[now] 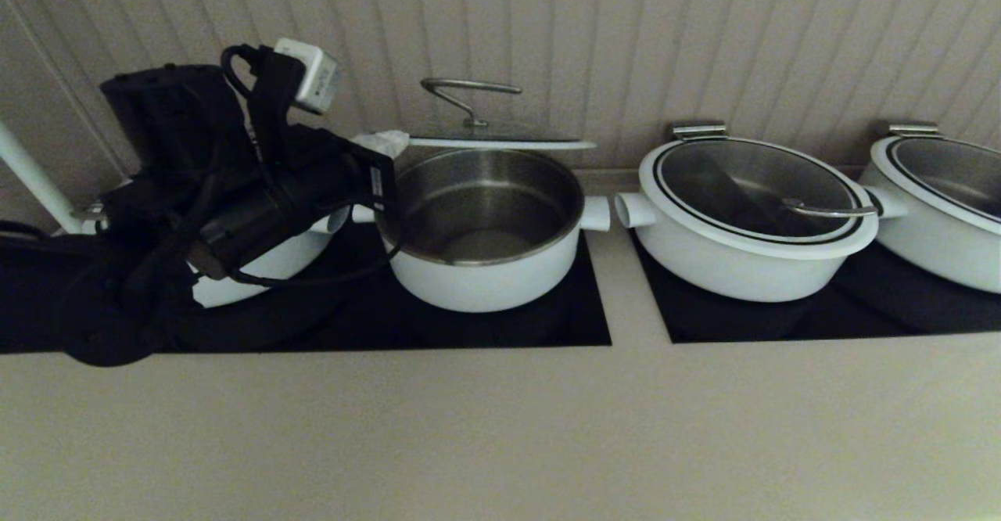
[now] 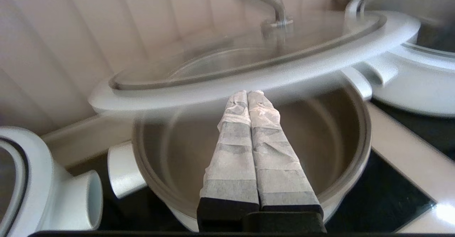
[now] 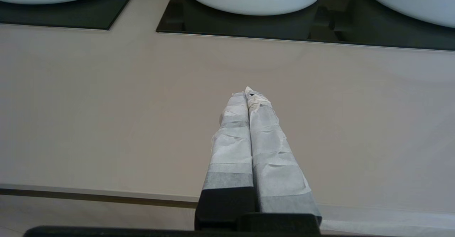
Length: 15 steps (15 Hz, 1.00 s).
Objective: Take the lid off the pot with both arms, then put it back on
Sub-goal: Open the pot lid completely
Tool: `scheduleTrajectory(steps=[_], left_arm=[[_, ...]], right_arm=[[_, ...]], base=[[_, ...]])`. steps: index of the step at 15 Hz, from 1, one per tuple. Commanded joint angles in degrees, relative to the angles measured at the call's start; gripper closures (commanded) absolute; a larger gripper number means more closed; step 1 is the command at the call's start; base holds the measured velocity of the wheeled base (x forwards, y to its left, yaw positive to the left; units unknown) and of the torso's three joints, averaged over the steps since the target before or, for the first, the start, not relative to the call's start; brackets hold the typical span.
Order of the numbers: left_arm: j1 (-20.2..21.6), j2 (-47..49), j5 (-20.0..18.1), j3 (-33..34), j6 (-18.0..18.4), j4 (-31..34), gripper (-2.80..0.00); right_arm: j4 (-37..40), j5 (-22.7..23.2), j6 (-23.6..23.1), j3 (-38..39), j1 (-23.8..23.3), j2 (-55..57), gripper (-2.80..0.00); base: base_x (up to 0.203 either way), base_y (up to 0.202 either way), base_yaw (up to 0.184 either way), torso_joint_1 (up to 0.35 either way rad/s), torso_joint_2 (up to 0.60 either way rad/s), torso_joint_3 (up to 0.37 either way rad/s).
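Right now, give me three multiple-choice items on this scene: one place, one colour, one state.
1. Where is the lid?
A. seated on the pot
B. raised above the pot
C. flat on the counter

2. What colour is the pot's outside?
A. white
B. red
C. black

3. How are the right gripper's fingers?
A. wide open
B. shut on the lid
C. shut, holding nothing

Answers:
1 B: the lid sits above the open pot, with the left gripper's tips under its rim.
2 A: the wall is white and the inside is steel.
3 C: the fingers are pressed together over the bare counter.
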Motion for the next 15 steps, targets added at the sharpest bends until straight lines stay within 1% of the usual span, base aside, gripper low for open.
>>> scheduleTrajectory(steps=[1,4,9,11,15], left_arm=[[0.0,-0.6,0.1,-0.1,0.1,0.1,0.00],[0.0,-1.2,0.2,-0.5,0.0,0.1,0.00],[0.0,-2.6,0.3,1.0,0.0,0.2,0.00],[-0.1,-3.8,0.3,4.8,0.1,0.5,0.00],[-3.1,-6.6,0.0,14.4,0.2,0.8,0.00]], right_arm=[[0.0,0.0,-0.1,0.0,0.0,0.0,0.00],[0.0,0.0,-0.1,0.0,0.0,0.0,0.00],[0.0,0.0,0.0,0.0,0.0,0.0,0.00],[0.0,0.0,-0.1,0.0,0.0,0.0,0.00],[0.0,0.0,-0.1,0.0,0.0,0.0,0.00]], base=[[0.000,0.000,0.000,0.000,0.00,0.000],[0.000,0.000,0.000,0.000,0.00,0.000],[0.000,0.000,0.000,0.000,0.00,0.000],[0.000,0.000,0.000,0.000,0.00,0.000],[0.000,0.000,0.000,0.000,0.00,0.000]])
